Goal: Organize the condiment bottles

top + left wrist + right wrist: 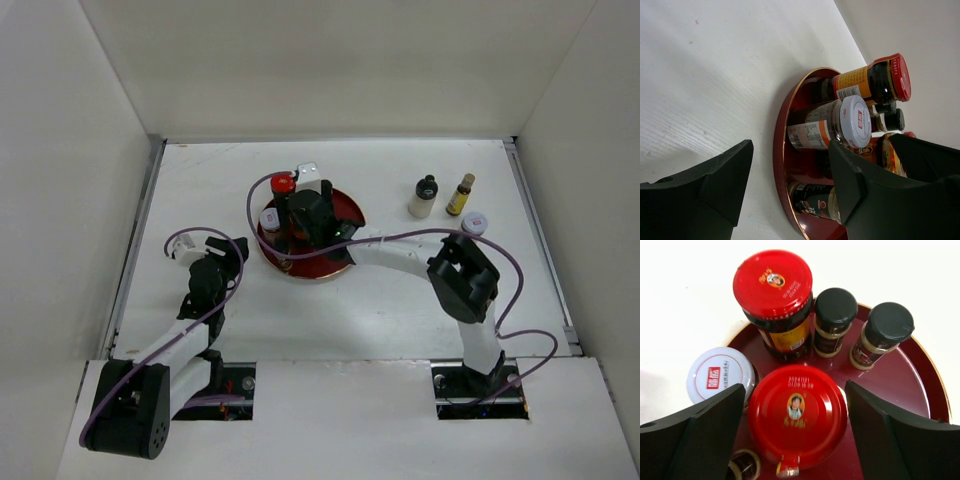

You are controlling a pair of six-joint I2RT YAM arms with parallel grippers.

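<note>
Right pincer (795,387): jaws stand wide apart, straddling a squat jar (797,415) with a glossy round red lid; no grip is evident. The jar stands in the smooth red round tray (900,385). Beyond the tips are a taller brown glass jar (772,287), red-lidded, and two small black-capped bottles (835,310). Left of the tips is a white-lidded jar (720,375).

Left pincer (791,146): open, empty, over the matte white desk (350,320), with the tray just ahead. Three more bottles (460,194) stand on the desk, well to the right of the right pincer.

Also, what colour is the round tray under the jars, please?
Dark red tray, best in right wrist view.
</note>
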